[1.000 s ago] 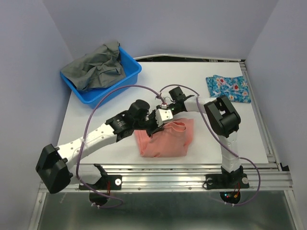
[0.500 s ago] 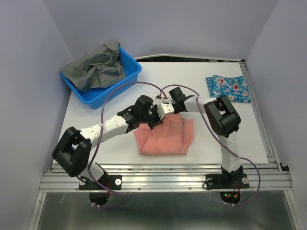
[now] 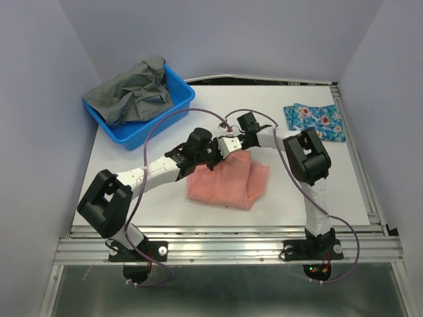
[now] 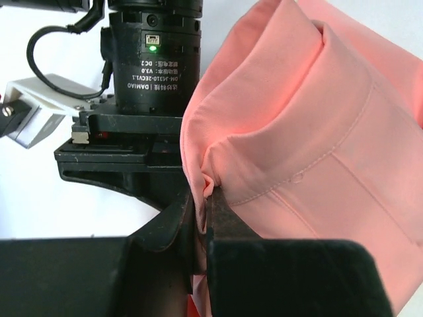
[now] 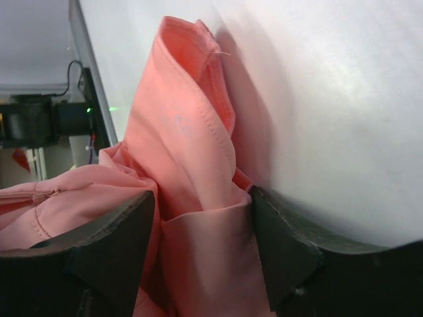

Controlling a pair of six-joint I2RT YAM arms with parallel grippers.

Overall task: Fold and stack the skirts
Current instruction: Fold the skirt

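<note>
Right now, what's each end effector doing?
Left end effector: closed, pinching the pink skirt.
Right end effector: spread around the same skirt; open, not gripping.

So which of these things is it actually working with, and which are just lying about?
Belongs to the job:
pink skirt, pinched by the left gripper, bunched between the fingers of the right gripper

Just lying about:
flowered blue skirt, folded at the far right
blue basket
grey cloth heaped in it
</note>
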